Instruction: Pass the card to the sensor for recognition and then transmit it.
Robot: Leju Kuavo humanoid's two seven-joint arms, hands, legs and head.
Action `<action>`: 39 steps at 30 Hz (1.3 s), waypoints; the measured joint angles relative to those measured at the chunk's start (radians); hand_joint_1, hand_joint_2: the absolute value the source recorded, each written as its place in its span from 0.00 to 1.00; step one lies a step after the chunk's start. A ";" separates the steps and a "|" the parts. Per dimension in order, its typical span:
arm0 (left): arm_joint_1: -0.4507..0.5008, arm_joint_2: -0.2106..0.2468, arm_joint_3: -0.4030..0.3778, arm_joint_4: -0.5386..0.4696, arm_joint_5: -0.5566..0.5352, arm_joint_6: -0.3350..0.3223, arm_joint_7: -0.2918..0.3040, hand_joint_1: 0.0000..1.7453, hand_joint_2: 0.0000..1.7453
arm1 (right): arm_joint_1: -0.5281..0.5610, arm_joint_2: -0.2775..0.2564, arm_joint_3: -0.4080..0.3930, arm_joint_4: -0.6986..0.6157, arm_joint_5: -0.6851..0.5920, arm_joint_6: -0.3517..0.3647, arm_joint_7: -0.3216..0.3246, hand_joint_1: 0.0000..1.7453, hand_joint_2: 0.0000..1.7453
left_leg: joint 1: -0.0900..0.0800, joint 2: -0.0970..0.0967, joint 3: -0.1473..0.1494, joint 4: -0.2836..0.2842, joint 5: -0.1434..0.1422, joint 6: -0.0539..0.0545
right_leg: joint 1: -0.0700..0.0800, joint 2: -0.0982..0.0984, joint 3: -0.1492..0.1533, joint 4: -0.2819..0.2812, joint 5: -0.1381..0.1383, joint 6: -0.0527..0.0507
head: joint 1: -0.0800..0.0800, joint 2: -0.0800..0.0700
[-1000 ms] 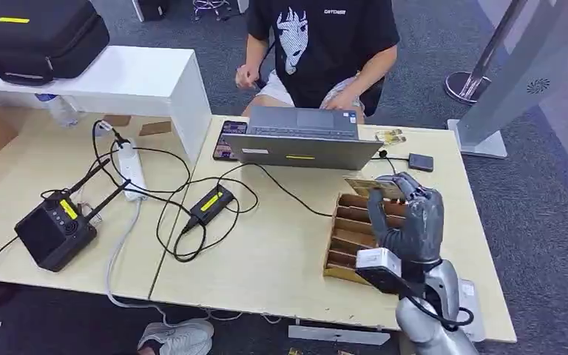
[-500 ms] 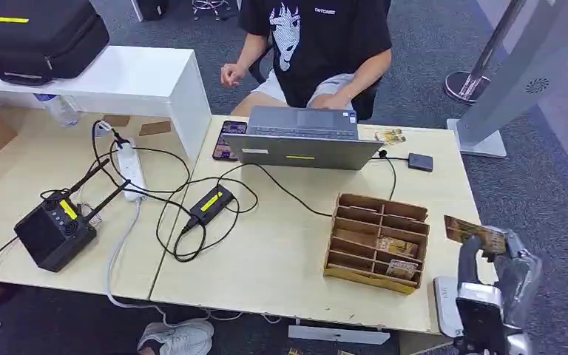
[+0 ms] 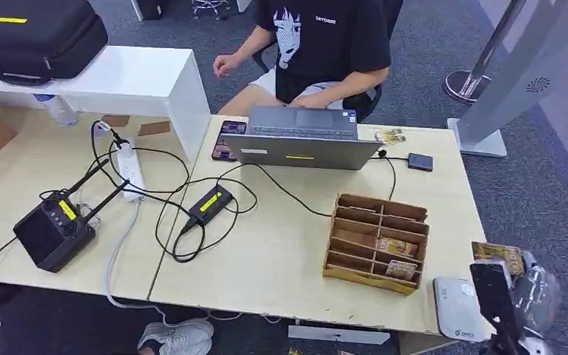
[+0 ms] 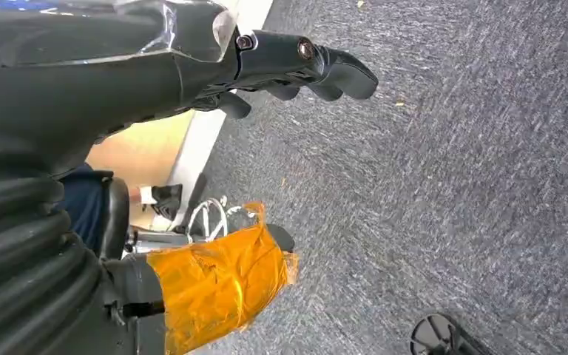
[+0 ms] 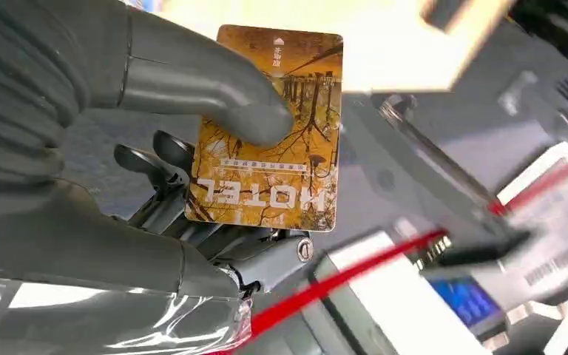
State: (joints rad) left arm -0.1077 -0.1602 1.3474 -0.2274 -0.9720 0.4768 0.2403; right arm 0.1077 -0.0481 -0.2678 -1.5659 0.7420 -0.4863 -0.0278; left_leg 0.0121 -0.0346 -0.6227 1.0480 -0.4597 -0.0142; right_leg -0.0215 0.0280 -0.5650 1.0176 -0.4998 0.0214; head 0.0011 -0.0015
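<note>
One card (image 5: 270,129), orange-brown and printed "HOTEL", is pinched by the right hand (image 3: 521,285) between the thick grey thumb (image 5: 214,92) and the darker fingers (image 5: 163,166) behind it; in the head view the card (image 3: 497,254) sits at the top of that hand, off the right end of the counter (image 3: 281,259) and just beside the sensor. Left hand (image 4: 296,66): holds nothing, dark fingers gently curled but apart, hanging over grey carpet (image 4: 451,185).

One sensor (image 3: 456,309), a flat white pad, lies at the near right corner of the counter, touching nothing else. One wooden card box (image 3: 376,242) with slotted compartments stands just left of it; two cards lie in its near right slots.

Mid counter: a small black unit with a yellow label (image 3: 208,203) among looped black cables, a white power strip (image 3: 130,168), and a black box with antennas (image 3: 52,231) at the left.

Far edge: a grey laptop (image 3: 299,138), a phone (image 3: 225,138) beside it, a small black device (image 3: 420,162) to the right. A person in a black T-shirt (image 3: 325,44) sits behind the laptop. A black case (image 3: 37,33) rests on a white shelf (image 3: 140,81) at far left.
</note>
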 joint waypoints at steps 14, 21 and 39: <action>0.000 0.005 0.000 0.000 0.003 -0.001 0.008 0.00 1.00 | -0.019 -0.100 0.108 0.123 0.069 0.190 0.120 1.00 1.00 | 0.000 0.000 0.000 0.000 0.000 0.000 | 0.000 0.000 0.000 0.000 0.000 0.000 | 0.000 0.000; 0.000 0.005 0.000 0.000 0.012 -0.001 0.010 0.00 1.00 | -0.010 -0.105 0.114 0.106 0.037 0.109 0.077 1.00 1.00 | 0.000 0.000 0.000 0.000 0.000 0.000 | 0.000 0.000 0.000 0.000 0.000 0.000 | 0.000 0.000; 0.000 0.002 0.003 0.000 -0.010 -0.018 0.008 0.00 1.00 | -0.131 -0.052 0.352 -0.253 0.072 -0.025 -0.086 1.00 1.00 | 0.000 0.003 0.000 -0.001 0.002 -0.002 | 0.000 0.003 0.000 0.002 0.002 0.000 | 0.000 0.000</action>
State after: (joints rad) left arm -0.1080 -0.1580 1.3504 -0.2274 -0.9816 0.4585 0.2483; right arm -0.0232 -0.1000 0.0841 -1.8188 0.8137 -0.5114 -0.1136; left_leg 0.0120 -0.0316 -0.6229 1.0473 -0.4574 -0.0160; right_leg -0.0215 0.0310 -0.5652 1.0195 -0.4979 0.0211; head 0.0011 -0.0015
